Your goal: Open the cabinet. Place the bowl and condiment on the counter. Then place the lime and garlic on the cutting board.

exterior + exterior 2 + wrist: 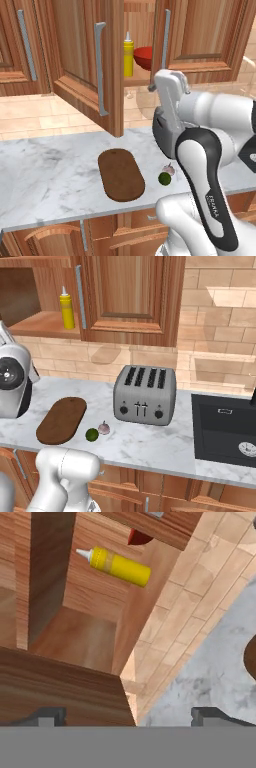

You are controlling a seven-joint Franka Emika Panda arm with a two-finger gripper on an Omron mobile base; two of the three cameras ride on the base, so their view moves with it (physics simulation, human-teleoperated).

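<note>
Cabinet [95,65] first: its left door stands swung wide toward the room, but the right door [200,35] is still shut, so the opening step looks only half done. On the lower shelf, between the doors, the red bowl [143,56] sits just right of the yellow condiment bottle [128,56]; neither is down on the bench [45,170] yet, so both placements remain. The dark oval cutting board [120,175] lies bare on the marble near the front edge. Just to its right the lime [164,178] and the garlic [169,169] rest side by side on the bench, close together and off the board, so that step is also left.

Further right in the right base view stand a silver four-slot toaster [145,395] and, beyond it, a black sink [225,431]; both are well clear of the work.

The claw [127,717] is spread wide with nothing between its tips, near the shelf. In my judgement the open left door, jutting over the bench, and the right door's edge narrow the reach to the bowl, and the bottle stands close beside it.
</note>
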